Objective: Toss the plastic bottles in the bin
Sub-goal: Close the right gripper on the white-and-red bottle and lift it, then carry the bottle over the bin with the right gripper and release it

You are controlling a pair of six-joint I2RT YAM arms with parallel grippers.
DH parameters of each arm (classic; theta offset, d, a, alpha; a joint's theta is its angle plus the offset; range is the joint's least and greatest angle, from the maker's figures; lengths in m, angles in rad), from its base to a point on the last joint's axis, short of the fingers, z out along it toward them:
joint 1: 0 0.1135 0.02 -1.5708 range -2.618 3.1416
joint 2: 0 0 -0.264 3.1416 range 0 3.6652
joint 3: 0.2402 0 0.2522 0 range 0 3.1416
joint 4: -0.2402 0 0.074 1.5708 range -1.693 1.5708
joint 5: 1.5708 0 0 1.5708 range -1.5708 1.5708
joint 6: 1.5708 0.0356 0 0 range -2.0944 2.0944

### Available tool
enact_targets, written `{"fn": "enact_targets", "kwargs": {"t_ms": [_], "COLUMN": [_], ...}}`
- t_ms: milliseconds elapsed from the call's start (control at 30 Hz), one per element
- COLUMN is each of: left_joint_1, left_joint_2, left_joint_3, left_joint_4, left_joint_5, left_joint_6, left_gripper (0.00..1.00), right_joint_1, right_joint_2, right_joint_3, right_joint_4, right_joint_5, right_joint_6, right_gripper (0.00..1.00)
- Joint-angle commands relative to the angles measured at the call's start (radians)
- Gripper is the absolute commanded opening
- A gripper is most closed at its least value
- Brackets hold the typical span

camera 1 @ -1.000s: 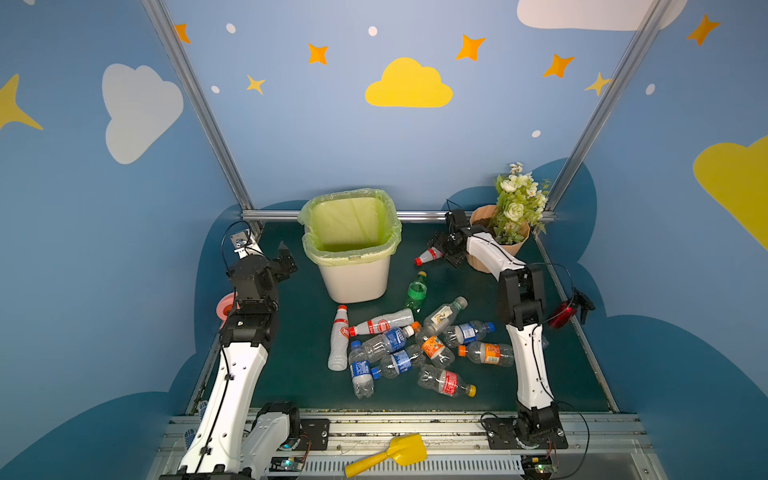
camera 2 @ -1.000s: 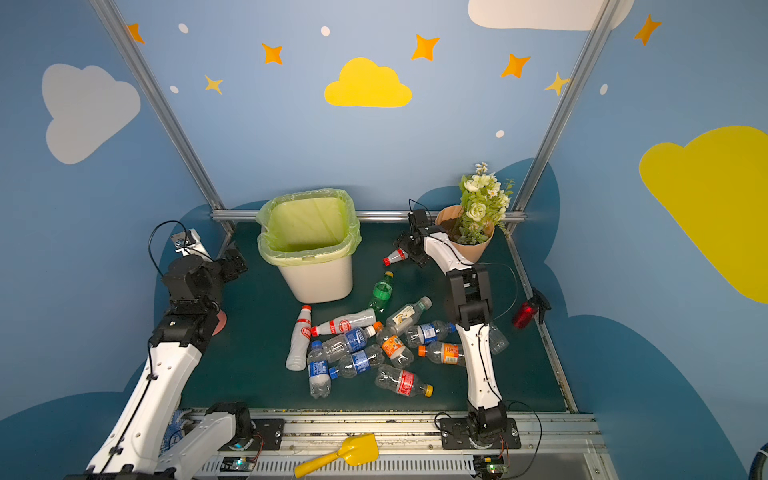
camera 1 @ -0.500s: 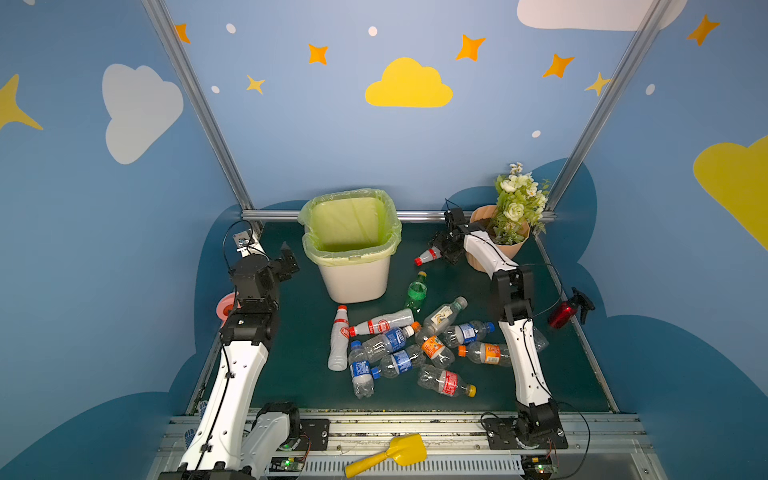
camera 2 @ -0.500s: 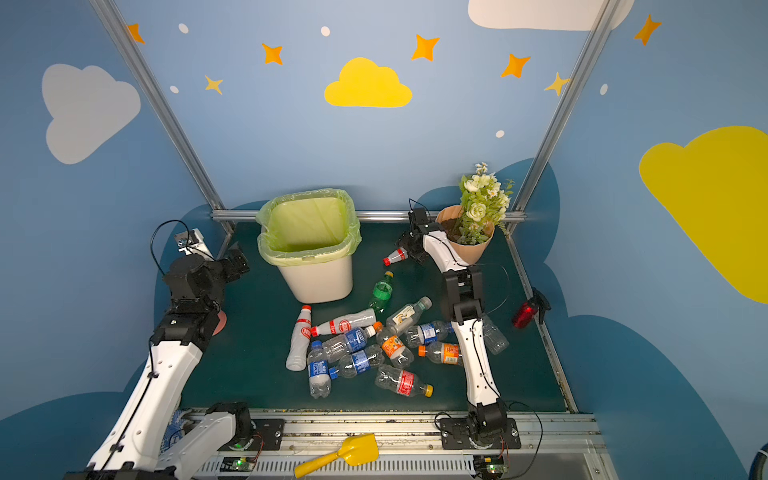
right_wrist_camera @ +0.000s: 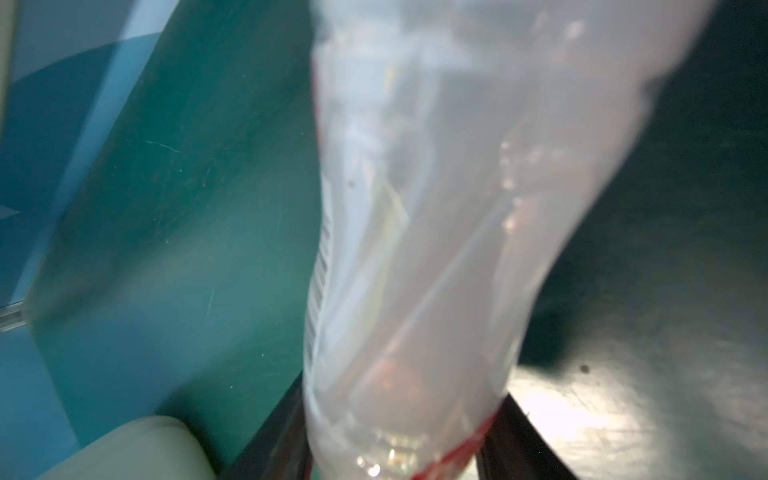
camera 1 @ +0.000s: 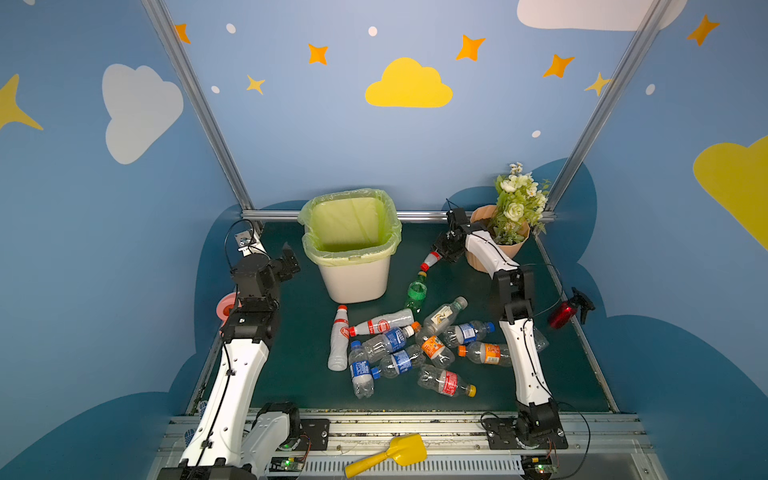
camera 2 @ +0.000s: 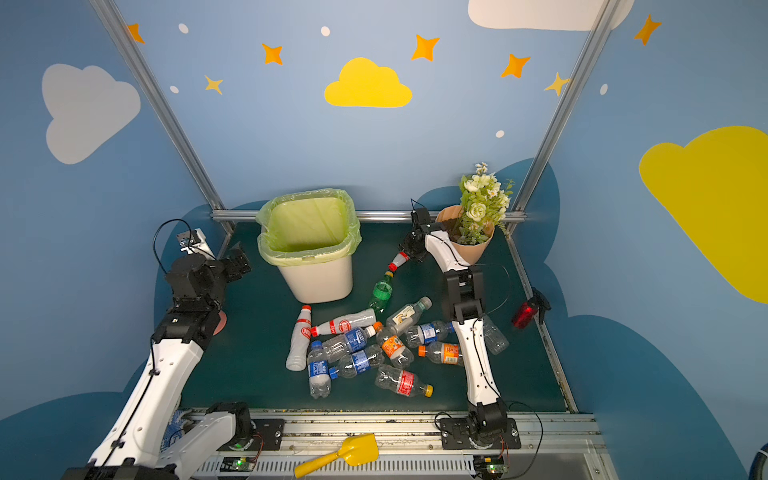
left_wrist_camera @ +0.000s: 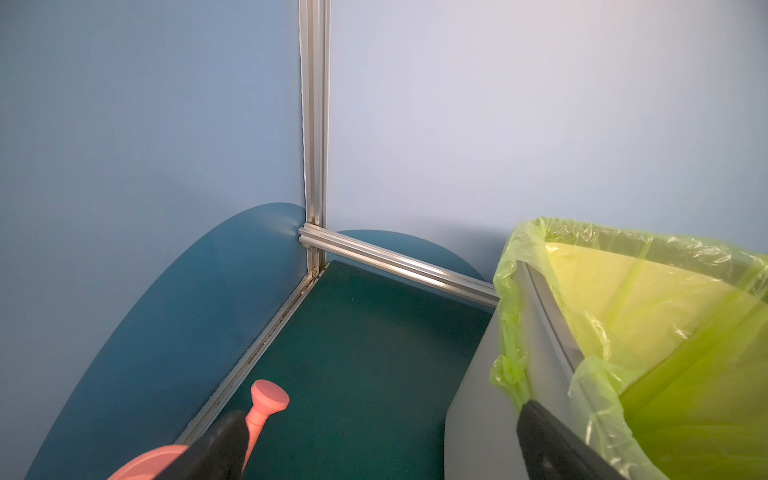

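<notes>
In both top views my right gripper (camera 1: 446,249) (camera 2: 411,249) is at the back of the table beside the flower pot. It is shut on a white, red-capped bottle (camera 1: 430,260) (camera 2: 398,261). The right wrist view shows that bottle (right_wrist_camera: 415,249) blurred, with a black finger of the right gripper (right_wrist_camera: 395,449) pressed on each side. Several plastic bottles (camera 1: 399,345) lie in a pile mid-table, and a green one (camera 1: 416,291) lies nearer the bin (camera 1: 353,282) (camera 2: 318,282). My left gripper (camera 1: 289,262) (left_wrist_camera: 382,449) hangs open and empty left of the bin (left_wrist_camera: 478,395).
A peach flower pot (camera 1: 513,249) with flowers stands at the back right. A red spray bottle (camera 1: 561,313) lies at the right edge. A pink watering can (camera 1: 224,307) (left_wrist_camera: 266,399) sits at the left edge. A yellow scoop (camera 1: 399,451) rests on the front rail.
My right gripper has closed on the white red-capped bottle by the flower pot, and its elbow has shifted slightly. The left arm has stayed still.
</notes>
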Motion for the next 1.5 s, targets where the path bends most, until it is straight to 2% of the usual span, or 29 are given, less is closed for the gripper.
{"fn": "enact_targets", "kwargs": {"t_ms": [0,167,367,1033,1467], "left_joint_1": [0.000,0.001,0.001,0.001,0.001], "left_joint_2": [-0.003,-0.010,-0.037,-0.088,-0.114], "left_joint_3": [-0.004,-0.008,-0.017,-0.031,-0.062], "left_joint_4": [0.017,0.016,0.019,0.018,-0.007], "left_joint_5": [-0.003,-0.011,-0.017,0.015,-0.040], "left_joint_6": [-0.020,-0.040,-0.060,-0.089,-0.129], "left_gripper": [1.00,1.00,1.00,1.00,1.00], "right_joint_1": [-0.007,-0.008,-0.008,0.024,0.067], "right_joint_2": [0.028,-0.009,-0.124,-0.494,-0.857], "right_joint_3": [0.013,-0.027,-0.152,-0.342,-0.470], "right_joint_4": [-0.001,0.063,0.212,0.437,0.625], "right_joint_5": [-0.048,-0.087,-0.121,-0.156,-0.063], "right_joint_6": [-0.025,-0.050,-0.061,-0.163,-0.351], "right_gripper": [0.49,0.40,0.43,0.46,0.46]}}
